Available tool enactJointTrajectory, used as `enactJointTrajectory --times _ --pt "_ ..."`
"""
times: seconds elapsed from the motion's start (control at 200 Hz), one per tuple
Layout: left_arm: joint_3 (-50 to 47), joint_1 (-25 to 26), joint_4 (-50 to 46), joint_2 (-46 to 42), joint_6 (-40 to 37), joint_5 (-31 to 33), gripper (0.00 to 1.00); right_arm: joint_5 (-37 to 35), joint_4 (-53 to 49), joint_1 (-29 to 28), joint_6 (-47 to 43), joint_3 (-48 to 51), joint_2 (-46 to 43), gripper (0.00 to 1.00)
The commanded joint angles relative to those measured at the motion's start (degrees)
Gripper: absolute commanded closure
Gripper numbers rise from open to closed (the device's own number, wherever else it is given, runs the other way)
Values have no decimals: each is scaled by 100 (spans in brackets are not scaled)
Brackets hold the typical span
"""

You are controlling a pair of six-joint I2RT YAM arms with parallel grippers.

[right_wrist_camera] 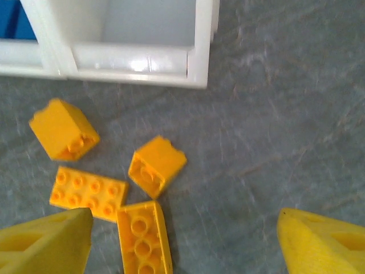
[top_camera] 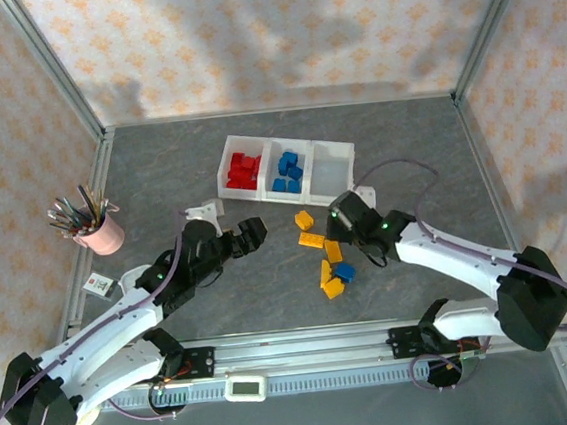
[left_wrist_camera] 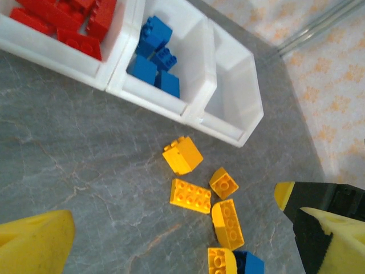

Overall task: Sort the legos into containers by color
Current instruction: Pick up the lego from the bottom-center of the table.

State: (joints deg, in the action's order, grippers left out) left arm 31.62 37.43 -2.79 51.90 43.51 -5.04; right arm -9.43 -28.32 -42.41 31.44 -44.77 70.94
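Several yellow legos [top_camera: 311,239] and one blue lego [top_camera: 344,271] lie loose on the grey table in front of the containers [top_camera: 343,148]. Red legos [top_camera: 242,168] fill the left bin, blue legos [top_camera: 287,170] the middle one, and the right bin [left_wrist_camera: 239,132] holds nothing. My left gripper [top_camera: 251,234] hangs open, left of the pile, nothing between its fingers [left_wrist_camera: 34,242]. My right gripper [top_camera: 343,227] is open above the table just right of the yellow bricks [right_wrist_camera: 144,237], facing the empty bin [right_wrist_camera: 137,60]. The blue lego [left_wrist_camera: 250,265] touches a yellow one [left_wrist_camera: 221,261].
A pink cup of pens [top_camera: 99,227] stands at the far left, with a small white card [top_camera: 98,285] near it. Metal frame rails [top_camera: 91,216] border the table. My right arm's black and yellow gripper [left_wrist_camera: 319,222] shows at the edge of the left wrist view.
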Motion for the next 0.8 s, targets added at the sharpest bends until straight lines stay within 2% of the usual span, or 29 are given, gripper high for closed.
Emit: enactJointTrajectory --times 0.0,0.215,0.606,0.796 --pt "-90 160 356 30 174 257 1 -120 -436 -381 767 237 -127 16" --pt "-175 290 367 154 246 319 1 12 -282 -956 1635 815 -92 16" --pt "-86 291 426 388 229 290 1 29 254 -1021 1766 1064 298 17" --pt "-68 291 364 405 228 310 1 -25 60 -1017 1871 1060 390 25"
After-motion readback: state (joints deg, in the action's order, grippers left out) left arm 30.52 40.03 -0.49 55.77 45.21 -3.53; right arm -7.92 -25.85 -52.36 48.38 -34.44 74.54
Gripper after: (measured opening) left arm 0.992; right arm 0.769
